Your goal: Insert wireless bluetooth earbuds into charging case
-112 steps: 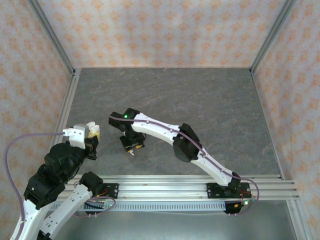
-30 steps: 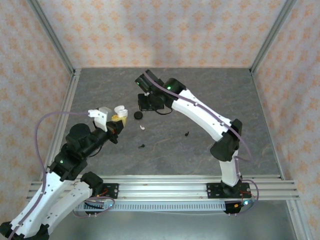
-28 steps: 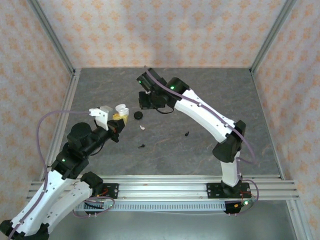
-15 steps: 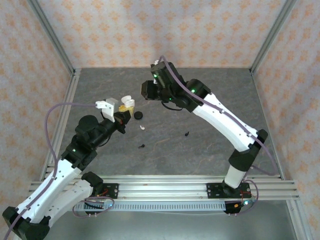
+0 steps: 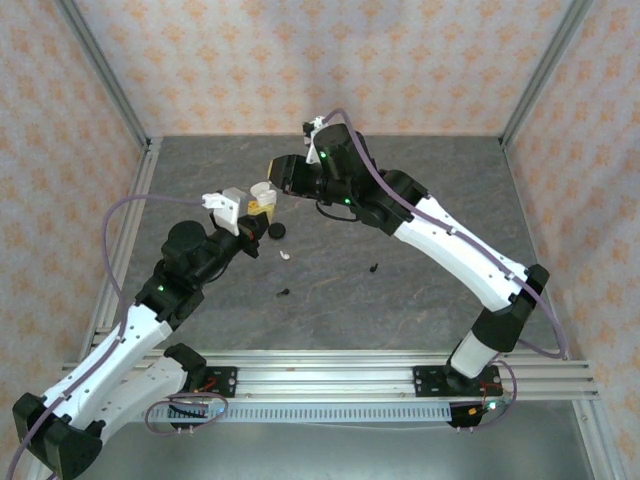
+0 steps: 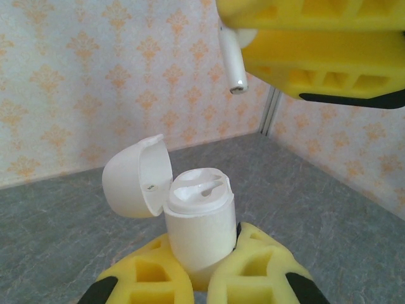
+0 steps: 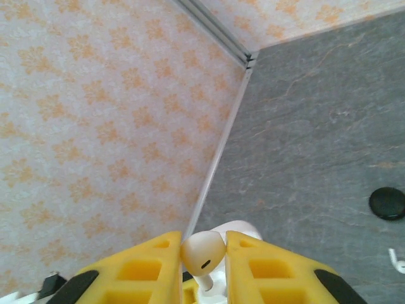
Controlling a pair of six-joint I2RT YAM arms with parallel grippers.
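My left gripper (image 6: pixel 201 269) is shut on the base of a white charging case (image 6: pixel 201 223), which it holds upright with the lid (image 6: pixel 135 175) swung open to the left. Both sockets in its top look empty. My right gripper (image 7: pixel 204 254) is shut on a white earbud (image 7: pixel 204 249) and holds it stem down just above the case (image 7: pixel 243 228). In the left wrist view that earbud (image 6: pixel 230 58) hangs above and right of the case. From above, the two grippers, left (image 5: pixel 258 207) and right (image 5: pixel 279 177), meet over the table's back left.
A black round case (image 5: pixel 277 231) lies on the grey table (image 5: pixel 386 251) near the grippers, with a second white earbud (image 5: pixel 286 254) just in front of it. Two black earbuds (image 5: pixel 373 267) (image 5: pixel 284 292) lie nearer the middle. Patterned walls close in three sides.
The right arm rose from the table and reached forward with the white earbud. The left arm reached forward and carried the open case up under it.
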